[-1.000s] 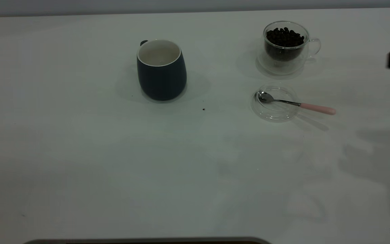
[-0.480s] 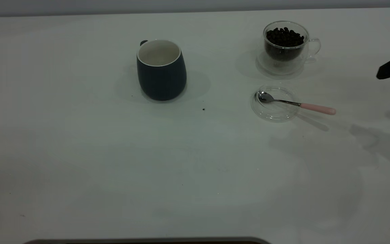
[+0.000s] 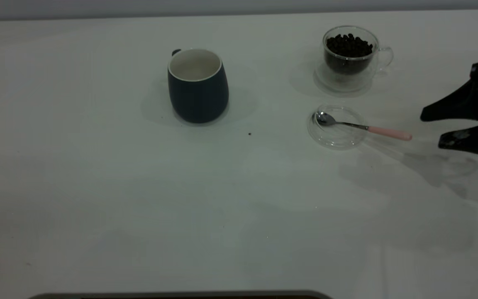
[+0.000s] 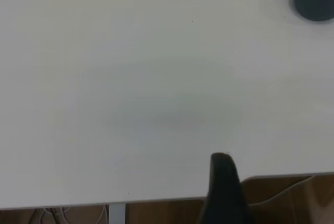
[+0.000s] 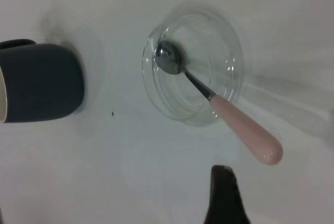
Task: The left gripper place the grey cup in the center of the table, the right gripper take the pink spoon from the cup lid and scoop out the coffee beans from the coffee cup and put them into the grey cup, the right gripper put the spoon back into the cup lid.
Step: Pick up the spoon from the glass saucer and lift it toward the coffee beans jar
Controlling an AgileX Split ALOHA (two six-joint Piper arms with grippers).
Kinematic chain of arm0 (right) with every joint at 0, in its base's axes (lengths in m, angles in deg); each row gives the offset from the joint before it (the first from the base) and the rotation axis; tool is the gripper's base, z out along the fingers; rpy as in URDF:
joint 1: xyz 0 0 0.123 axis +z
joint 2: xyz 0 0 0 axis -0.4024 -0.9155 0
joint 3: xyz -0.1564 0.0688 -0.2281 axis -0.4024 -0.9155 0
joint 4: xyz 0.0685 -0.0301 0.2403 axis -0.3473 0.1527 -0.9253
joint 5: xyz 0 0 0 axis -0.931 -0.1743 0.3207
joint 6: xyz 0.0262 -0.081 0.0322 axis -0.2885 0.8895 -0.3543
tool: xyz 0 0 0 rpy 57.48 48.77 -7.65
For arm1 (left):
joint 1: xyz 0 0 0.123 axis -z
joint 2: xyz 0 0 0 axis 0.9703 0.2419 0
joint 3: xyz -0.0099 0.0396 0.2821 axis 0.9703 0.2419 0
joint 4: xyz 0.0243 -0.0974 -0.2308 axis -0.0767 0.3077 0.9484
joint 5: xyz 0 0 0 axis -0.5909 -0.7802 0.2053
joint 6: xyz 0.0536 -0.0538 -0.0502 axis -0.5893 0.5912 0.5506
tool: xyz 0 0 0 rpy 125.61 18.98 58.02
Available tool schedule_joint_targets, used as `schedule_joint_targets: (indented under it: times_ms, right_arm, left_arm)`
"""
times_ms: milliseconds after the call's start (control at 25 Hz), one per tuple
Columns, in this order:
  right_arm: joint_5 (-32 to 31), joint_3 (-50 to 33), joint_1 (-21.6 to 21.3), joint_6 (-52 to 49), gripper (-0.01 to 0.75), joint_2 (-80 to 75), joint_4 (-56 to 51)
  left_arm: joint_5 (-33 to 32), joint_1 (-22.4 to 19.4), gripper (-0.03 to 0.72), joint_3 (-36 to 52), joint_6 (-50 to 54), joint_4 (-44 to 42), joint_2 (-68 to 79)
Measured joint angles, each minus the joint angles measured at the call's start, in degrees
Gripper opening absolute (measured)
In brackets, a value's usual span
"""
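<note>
Pink spoon (image 3: 389,133) overhangs the glass cup lid (image 3: 337,126); your right pincer (image 3: 436,131), spread wide beside it, could tip the lid or flick the spoon off.

right claw (image 3: 442,131) spread wide, low at table's right | left claw: one finger (image 4: 223,187) seen, wide open

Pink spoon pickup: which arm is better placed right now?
Right. Its end effector is open, just beyond the pink handle of the spoon, whose bowl rests in the lid. The left end effector sits at the table edge, far off.
</note>
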Motion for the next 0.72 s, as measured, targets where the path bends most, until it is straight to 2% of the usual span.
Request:
schedule_joint_targets:
  times_ms: [480, 720]
  right_arm:
    - [-4.30, 3.35, 0.27, 0.54, 0.556, -5.58, -0.06]
    - [-5.87, 5.56, 2.35, -0.09, 0.556, -7.47, -0.06]
  left_arm:
    - [0.00, 0.00, 0.586, 0.00, 0.00, 0.00, 0.00]
    - [0.00, 0.00, 0.586, 0.00, 0.00, 0.00, 0.00]
